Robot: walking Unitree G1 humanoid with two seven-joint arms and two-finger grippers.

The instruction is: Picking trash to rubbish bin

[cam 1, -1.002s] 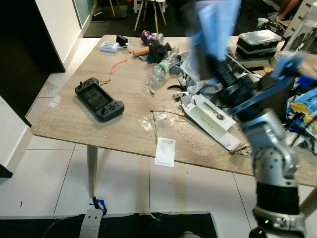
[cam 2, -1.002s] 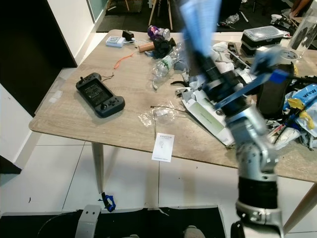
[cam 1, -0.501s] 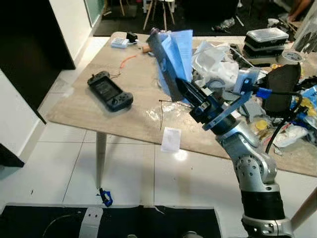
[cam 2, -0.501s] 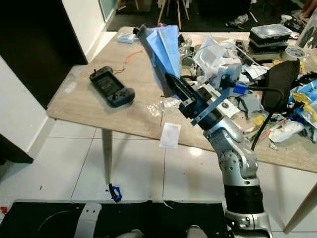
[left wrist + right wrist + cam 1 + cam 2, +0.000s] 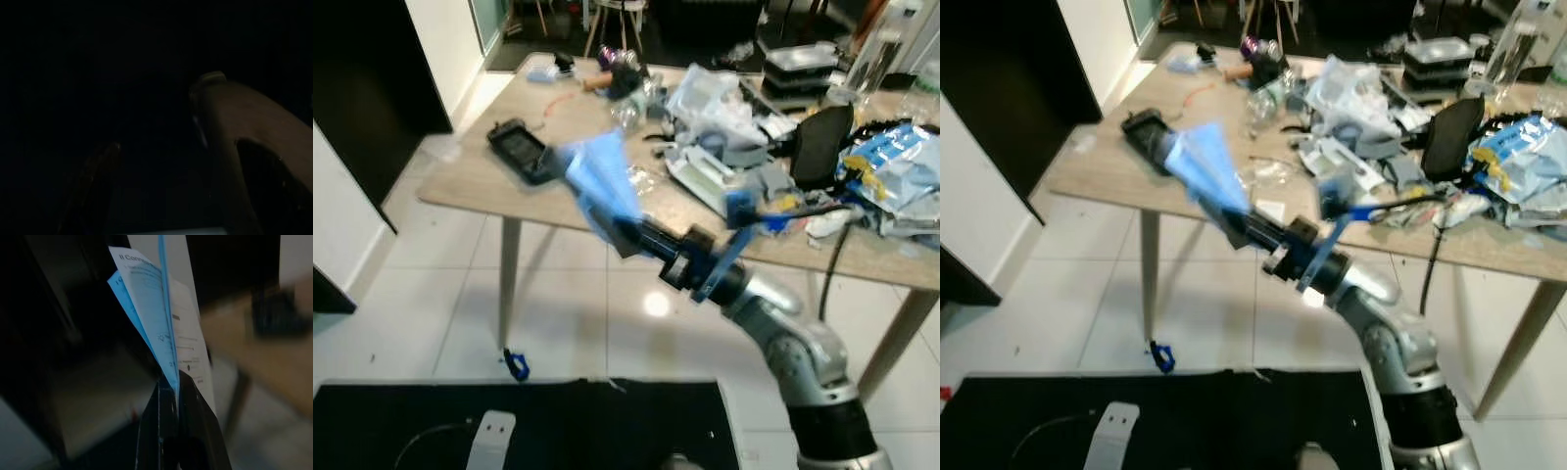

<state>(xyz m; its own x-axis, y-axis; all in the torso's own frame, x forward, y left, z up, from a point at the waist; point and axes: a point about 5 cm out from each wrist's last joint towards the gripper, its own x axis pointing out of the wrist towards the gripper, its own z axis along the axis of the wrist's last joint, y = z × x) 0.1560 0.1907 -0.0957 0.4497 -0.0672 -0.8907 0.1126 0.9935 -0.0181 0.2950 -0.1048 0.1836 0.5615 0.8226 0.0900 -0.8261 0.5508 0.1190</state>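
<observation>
Our right gripper [image 5: 168, 394] is pinched tight on a folded blue leaflet [image 5: 600, 181], holding it by its lower edge so the sheets fan upward from the fingers [image 5: 151, 431]. The arm reaches out to the robot's left, carrying the leaflet off the table [image 5: 470, 191] edge and over the white tiled floor [image 5: 431, 294]. We see no bin in any view, so we judge we are mid-carry and must find it yet.

The left gripper is moving in the dark; we cannot tell whether it is open or closed.

What worries us most is the grip. Only a narrow strip of paper sits between the fingers, and the loose sheets splay apart above them. A quick swing could let air catch the fan and pull a sheet free, dropping it on the floor. The head views are blurred, which suggests we are turning, and that makes a slip likelier.

The table is close beside the arm, heaped with bags [image 5: 1518, 157], a box [image 5: 700, 181] and a console [image 5: 521, 149]. Swinging back carelessly could brush that clutter and knock things off. The cable [image 5: 1435, 211] trailing by the forearm might also snag.
</observation>
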